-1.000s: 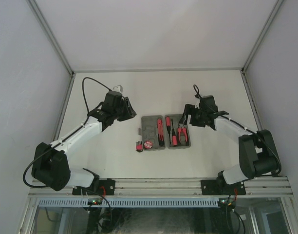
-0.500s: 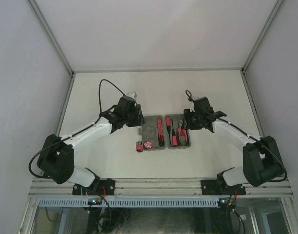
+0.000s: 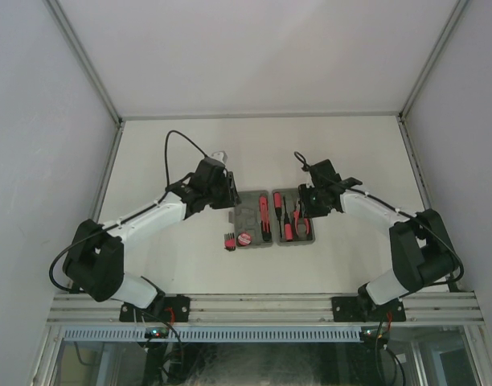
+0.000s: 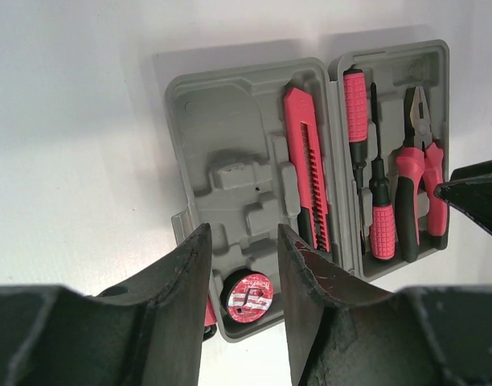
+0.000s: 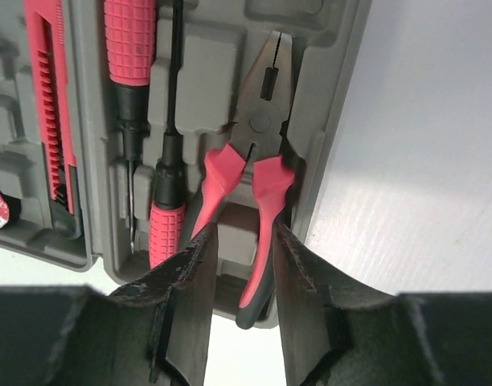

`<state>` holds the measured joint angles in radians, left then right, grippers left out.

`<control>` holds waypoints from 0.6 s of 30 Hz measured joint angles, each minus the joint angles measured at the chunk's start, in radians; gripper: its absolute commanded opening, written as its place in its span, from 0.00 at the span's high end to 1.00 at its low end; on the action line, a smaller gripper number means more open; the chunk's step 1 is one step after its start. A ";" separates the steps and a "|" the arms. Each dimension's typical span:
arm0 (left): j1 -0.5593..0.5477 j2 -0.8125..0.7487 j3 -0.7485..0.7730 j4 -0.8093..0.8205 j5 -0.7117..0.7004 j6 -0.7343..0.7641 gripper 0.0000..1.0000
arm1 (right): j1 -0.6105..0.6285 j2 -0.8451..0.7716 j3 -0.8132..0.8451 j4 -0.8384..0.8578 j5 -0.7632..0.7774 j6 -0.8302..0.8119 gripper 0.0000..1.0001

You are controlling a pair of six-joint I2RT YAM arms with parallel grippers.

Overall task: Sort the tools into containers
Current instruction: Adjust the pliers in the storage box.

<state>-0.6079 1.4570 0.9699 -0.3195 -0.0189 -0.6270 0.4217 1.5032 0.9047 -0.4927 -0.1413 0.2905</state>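
Since a second ago, both arms have swung inward to the grey case [image 3: 248, 203] at centre frame. Our left hand [image 4: 242, 235] hangs open over its left-of-frame half. Our right hand [image 5: 244, 233] straddles the handles of the pliers [image 5: 266, 177] lying in the right half, and we cannot tell whether it grips them.
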 measured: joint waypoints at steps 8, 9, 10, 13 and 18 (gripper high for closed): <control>-0.001 0.000 0.000 0.000 0.000 0.000 0.58 | 0.032 0.046 0.035 -0.057 0.082 -0.007 0.79; -0.001 0.000 0.000 0.000 0.000 0.000 0.58 | 0.034 0.049 0.037 -0.060 0.090 -0.008 0.80; -0.001 0.000 0.000 0.000 0.000 0.001 0.58 | 0.035 0.050 0.037 -0.061 0.095 -0.008 0.80; -0.002 0.000 0.000 0.000 0.001 0.001 0.58 | 0.038 0.050 0.038 -0.065 0.112 -0.008 0.81; -0.008 0.014 0.015 -0.002 0.005 0.001 0.58 | 0.038 0.047 0.038 -0.074 0.121 -0.008 0.79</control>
<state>-0.6155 1.4715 0.9852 -0.3210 -0.0135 -0.6262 0.4599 1.5497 0.9424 -0.5663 -0.0204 0.2825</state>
